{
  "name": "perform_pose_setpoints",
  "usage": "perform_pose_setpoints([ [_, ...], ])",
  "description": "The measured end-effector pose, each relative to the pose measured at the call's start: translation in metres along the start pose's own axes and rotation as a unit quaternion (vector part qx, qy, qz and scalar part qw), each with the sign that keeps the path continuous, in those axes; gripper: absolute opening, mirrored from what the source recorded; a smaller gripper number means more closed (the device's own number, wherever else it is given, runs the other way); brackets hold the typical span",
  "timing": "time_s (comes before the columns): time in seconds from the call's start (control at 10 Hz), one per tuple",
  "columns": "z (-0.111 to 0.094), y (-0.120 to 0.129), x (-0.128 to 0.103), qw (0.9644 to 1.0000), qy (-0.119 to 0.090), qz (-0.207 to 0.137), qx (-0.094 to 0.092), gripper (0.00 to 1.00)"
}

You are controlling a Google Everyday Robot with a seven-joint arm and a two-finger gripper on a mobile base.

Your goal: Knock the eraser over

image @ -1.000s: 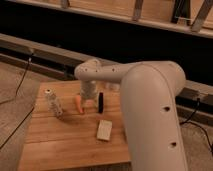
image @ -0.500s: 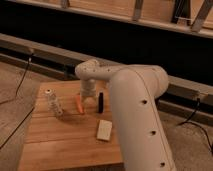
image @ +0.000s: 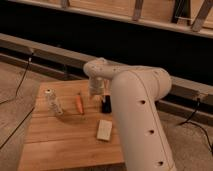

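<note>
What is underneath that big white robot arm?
Under the arm lies a wooden table. The gripper hangs beside the black eraser, near a pale block. The table's right edge is covered by the arm.

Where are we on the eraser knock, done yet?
Not done, as far as the view shows. Done: the arm has reached over the table. In hand: the claw hangs just up and left of the eraser, between it and the orange stick. Left: the push itself; the eraser looks upright, partly hidden by the arm. The pale block lies apart.
</note>
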Motion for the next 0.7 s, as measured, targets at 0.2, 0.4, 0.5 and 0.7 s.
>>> perform_pose_setpoints([
  [0.2,-0.012,-0.011,-0.002,1.0000,-0.008,0.004,0.004,0.65],
  [0.4,-0.028,-0.011,-0.002,0.9998,-0.018,-0.003,0.011,0.65],
  [0.5,-0.033,-0.013,-0.002,0.9996,-0.021,-0.005,0.016,0.65],
  [0.7,-0.034,-0.015,-0.002,0.9996,-0.021,-0.004,0.017,0.65],
])
